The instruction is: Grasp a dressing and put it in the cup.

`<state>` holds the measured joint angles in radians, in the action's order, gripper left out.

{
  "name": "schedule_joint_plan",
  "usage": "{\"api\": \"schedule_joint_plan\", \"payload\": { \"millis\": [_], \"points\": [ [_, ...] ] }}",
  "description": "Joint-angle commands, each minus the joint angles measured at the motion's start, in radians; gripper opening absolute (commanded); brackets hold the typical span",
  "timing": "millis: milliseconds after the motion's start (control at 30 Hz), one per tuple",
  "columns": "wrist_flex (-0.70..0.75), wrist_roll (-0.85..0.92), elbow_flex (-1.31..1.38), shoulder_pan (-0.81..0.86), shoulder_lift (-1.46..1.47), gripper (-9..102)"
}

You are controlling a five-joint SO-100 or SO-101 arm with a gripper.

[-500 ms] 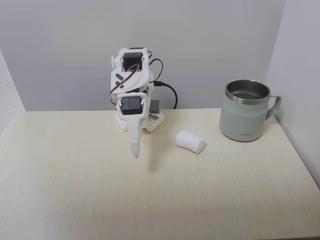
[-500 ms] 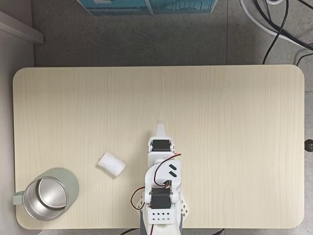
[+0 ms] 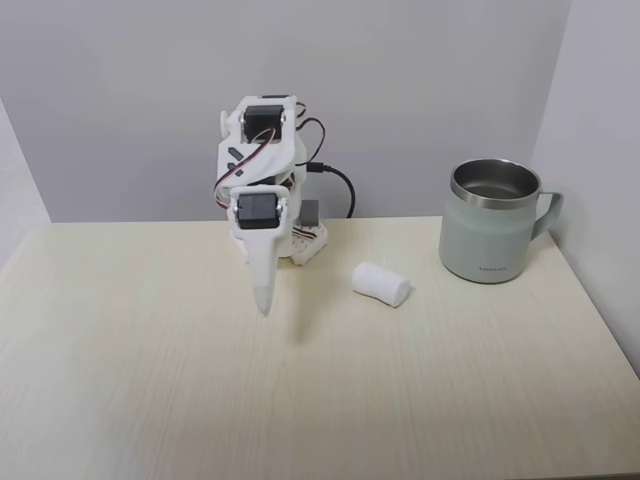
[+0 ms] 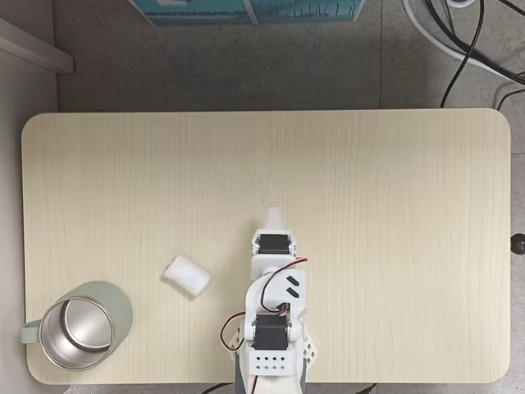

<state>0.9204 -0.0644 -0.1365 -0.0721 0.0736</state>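
The white two-finger end effector, fingers together and empty, is lifting slightly and drifting away from the small white cylindrical gauze dressing, which is lying on the pale wood counter near the squat grey-green steel-rimmed cup, so the approach is not yet underway.
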Motion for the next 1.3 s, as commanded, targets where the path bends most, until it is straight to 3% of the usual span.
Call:
{"api": "schedule_joint_plan", "payload": {
  "millis": [0, 533, 733, 1033, 1267],
  "points": [
    [-0.008, 0.014, -0.023, -0.003, 0.011, 0],
    [0.137, 0.074, -0.236, -0.021, 0.006, 1],
    [0.176, 0.187, -0.426, -0.021, -0.172, 1],
    [0.48, 0.436, -0.943, -0.058, -0.64, 4],
    [0.641, 0.813, -1.032, -0.17, -0.646, 12]
  ]
}}
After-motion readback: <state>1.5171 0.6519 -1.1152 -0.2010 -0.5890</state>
